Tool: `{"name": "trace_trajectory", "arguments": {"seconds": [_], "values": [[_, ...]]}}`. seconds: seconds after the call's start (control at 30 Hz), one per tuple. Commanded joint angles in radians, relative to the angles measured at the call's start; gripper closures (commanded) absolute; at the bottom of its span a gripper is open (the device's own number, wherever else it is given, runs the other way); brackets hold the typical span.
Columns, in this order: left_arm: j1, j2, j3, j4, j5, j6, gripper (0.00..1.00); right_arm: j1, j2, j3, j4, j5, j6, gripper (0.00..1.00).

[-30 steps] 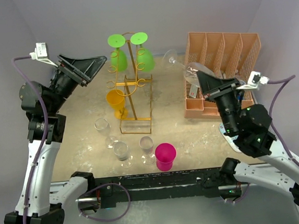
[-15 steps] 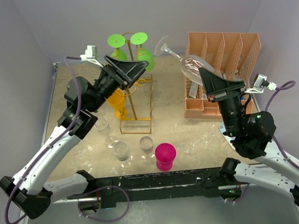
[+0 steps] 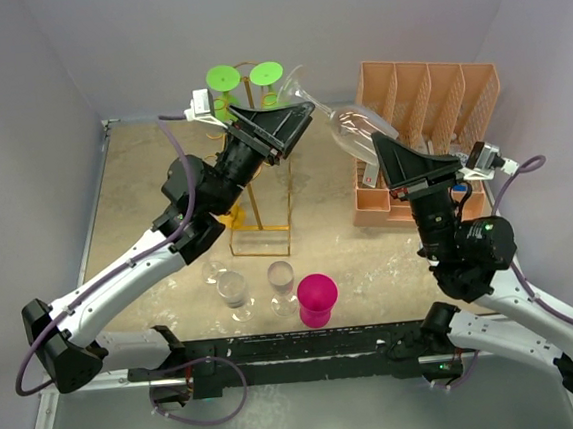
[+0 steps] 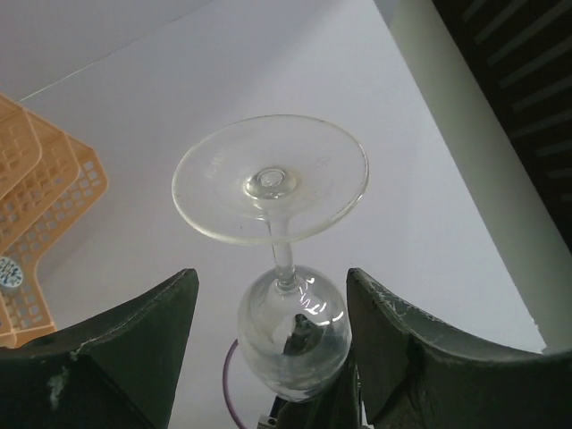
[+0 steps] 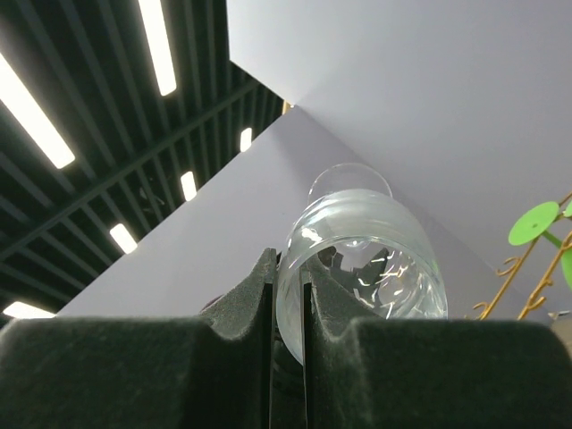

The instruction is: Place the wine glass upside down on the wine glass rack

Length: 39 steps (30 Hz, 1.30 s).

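Observation:
The clear wine glass [image 3: 354, 126] hangs tilted in the air between both arms, foot toward the back wall. My right gripper [image 3: 381, 148] is shut on its rim; in the right wrist view the fingers [image 5: 259, 304] pinch the glass wall of the bowl [image 5: 380, 259]. My left gripper [image 3: 297, 131] stands open around the glass from the left. In the left wrist view the bowl [image 4: 293, 335] sits between the spread fingers [image 4: 411, 349], foot [image 4: 270, 179] nearer the camera. I cannot tell if they touch it. The gold wine glass rack [image 3: 263, 227] stands below the left arm.
Two green glasses [image 3: 223, 80] hang upside down on the rack, and a yellow one [image 3: 228, 212] shows low on its left. A peach mesh organizer [image 3: 426, 92] stands at the back right. A magenta cup [image 3: 317, 297] and small clear glasses [image 3: 233, 287] stand near the front.
My left arm has swung from the far left across the rack until its open fingers flank the glass. My right gripper has carried the glass a little leftward.

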Motion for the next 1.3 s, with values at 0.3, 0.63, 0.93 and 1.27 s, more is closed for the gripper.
{"name": "trace_trajectory", "arguments": {"seconds": [0.3, 0.63, 0.93, 1.27], "values": [[-0.029, 0.019, 0.07, 0.185, -0.06, -0.025, 0.52, -0.002, 0.037, 0.055, 0.175, -0.153, 0.046, 0.95], [-0.031, -0.009, 0.043, 0.201, 0.005, -0.032, 0.69, -0.002, 0.118, 0.094, 0.214, -0.243, 0.094, 0.95], [-0.052, -0.066, -0.029, 0.25, -0.034, -0.02, 0.7, -0.002, 0.171, 0.091, 0.307, -0.23, 0.152, 0.97], [-0.055, -0.06, -0.039, 0.327, -0.071, 0.054, 0.65, -0.002, 0.196, 0.098, 0.355, -0.211, 0.219, 0.97]]}}
